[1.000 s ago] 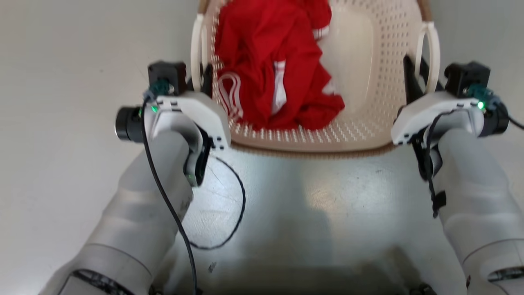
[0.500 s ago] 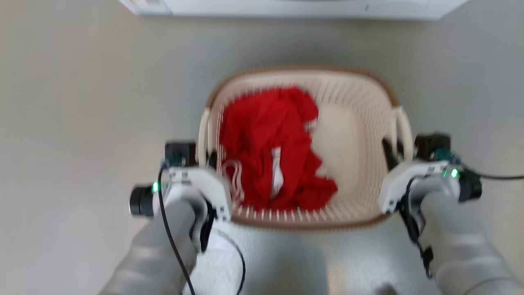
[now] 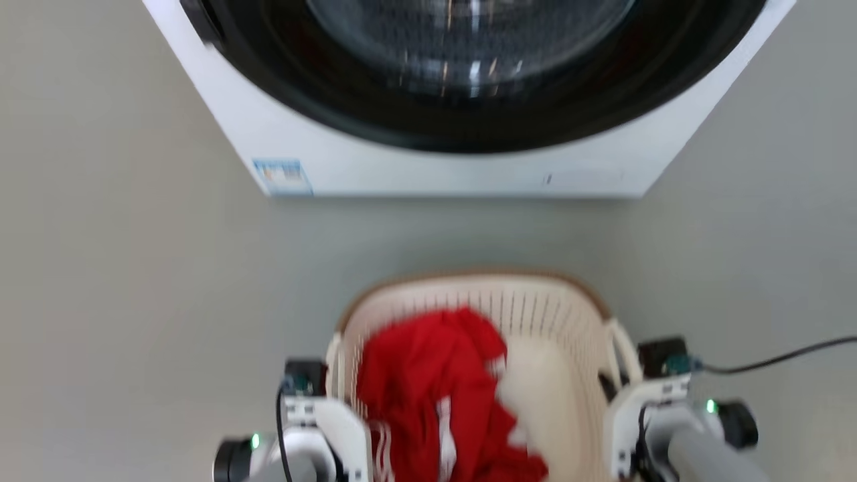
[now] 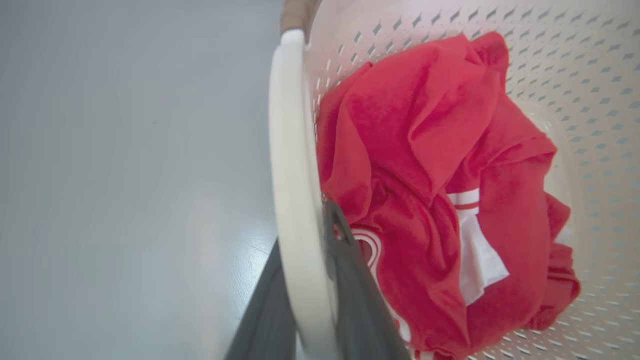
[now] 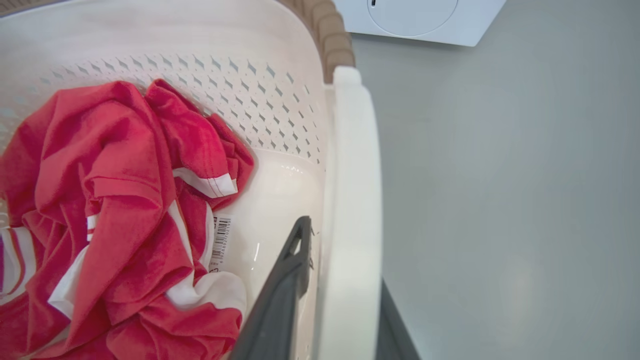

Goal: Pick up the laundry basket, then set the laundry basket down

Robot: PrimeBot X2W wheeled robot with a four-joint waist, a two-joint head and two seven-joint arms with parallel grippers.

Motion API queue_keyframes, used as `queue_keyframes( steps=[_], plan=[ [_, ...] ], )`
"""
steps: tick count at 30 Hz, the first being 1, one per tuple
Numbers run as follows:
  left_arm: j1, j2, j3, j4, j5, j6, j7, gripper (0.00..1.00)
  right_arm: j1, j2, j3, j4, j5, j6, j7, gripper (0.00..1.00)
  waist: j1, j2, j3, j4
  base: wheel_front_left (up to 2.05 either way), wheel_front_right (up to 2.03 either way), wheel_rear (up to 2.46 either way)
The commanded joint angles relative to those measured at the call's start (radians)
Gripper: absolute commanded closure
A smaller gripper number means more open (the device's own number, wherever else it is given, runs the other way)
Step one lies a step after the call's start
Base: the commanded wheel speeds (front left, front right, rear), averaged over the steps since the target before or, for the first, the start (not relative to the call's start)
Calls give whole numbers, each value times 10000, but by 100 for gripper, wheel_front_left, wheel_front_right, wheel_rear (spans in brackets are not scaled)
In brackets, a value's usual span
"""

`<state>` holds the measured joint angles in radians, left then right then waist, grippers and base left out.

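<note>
Since half a second ago the head camera has tipped up, bringing the washing machine (image 3: 428, 174) with its dark door into sight. Bare floor (image 3: 134, 301) lies between it and the laundry basket (image 3: 556, 314). The left tool (image 4: 304, 227) clamps the basket's left handle (image 4: 290, 150), and the right tool (image 5: 345, 255) clamps its right handle (image 5: 352, 175). A crumpled red garment (image 3: 428, 381) fills the basket's left half.

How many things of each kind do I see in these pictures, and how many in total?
washing machine: 1
laundry basket: 1
red garment heap: 1
pincers: 2, the left pincer and the right pincer, each closed around a side handle of the basket
Total: 5
</note>
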<state>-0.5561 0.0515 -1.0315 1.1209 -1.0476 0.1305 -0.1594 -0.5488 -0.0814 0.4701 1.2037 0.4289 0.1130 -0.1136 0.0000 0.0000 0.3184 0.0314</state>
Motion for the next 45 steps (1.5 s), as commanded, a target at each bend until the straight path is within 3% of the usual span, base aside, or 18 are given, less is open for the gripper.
queue_keyframes(
  steps=[1, 13, 45],
  plan=[
    [19, -13, -21, -181, 14, -104, -41, 100, 473, 312, 580, -233, 18, 177, 163, 100, 0, 0, -1202, -129, 0, 0, 0],
    [1106, -13, -1135, -430, -686, 85, 333, 100, 1727, 312, 1900, -392, 1325, 177, 738, 100, 0, 0, -2969, 71, 0, 0, 0],
    [868, -13, -2128, -86, -1405, 1, 199, 100, 1747, 312, 3562, -359, 3189, 177, 515, 100, 0, 0, -3355, -107, 0, 0, 0]
  ],
)
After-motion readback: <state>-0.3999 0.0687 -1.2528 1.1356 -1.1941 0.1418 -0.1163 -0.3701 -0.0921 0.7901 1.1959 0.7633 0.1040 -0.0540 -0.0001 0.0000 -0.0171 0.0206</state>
